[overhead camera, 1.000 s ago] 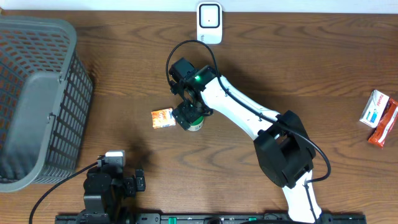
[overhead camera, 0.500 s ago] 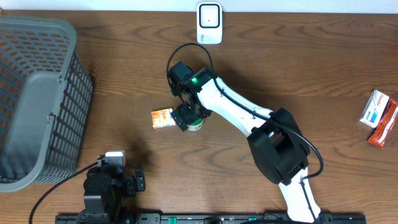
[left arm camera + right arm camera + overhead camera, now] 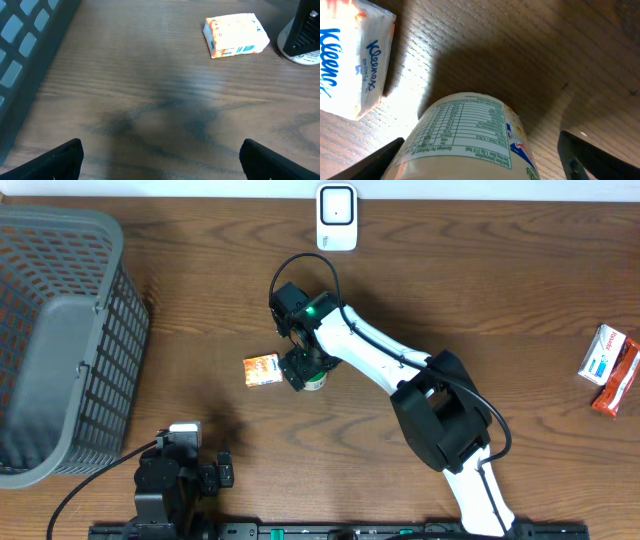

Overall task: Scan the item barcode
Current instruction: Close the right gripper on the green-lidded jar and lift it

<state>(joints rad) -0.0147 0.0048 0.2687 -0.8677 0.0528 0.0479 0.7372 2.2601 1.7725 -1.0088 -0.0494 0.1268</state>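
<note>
A small cream jar [image 3: 470, 135] with a nutrition label and a green lid [image 3: 316, 380] stands at the table's middle. My right gripper [image 3: 485, 160] is down around it, open; the jar sits between the fingers with a gap on the right side. In the overhead view the right gripper [image 3: 304, 367] covers most of the jar. An orange Kleenex pack [image 3: 261, 369] lies just left of the jar, its barcode showing in the left wrist view [image 3: 235, 35]. The white scanner [image 3: 336, 217] sits at the far edge. My left gripper [image 3: 160, 162] is open and empty near the front edge.
A grey plastic basket [image 3: 112, 240] fills the left side, and its wall [image 3: 25, 45] is close to the left gripper. Two packs, one white [image 3: 605, 352] and one red [image 3: 620, 383], lie at the far right. The left arm [image 3: 165, 480] rests at the front left.
The right arm's elbow has swung a little left while its gripper stays at the jar, and the jaws have narrowed slightly. The left arm, the pack and the jar have not moved.
</note>
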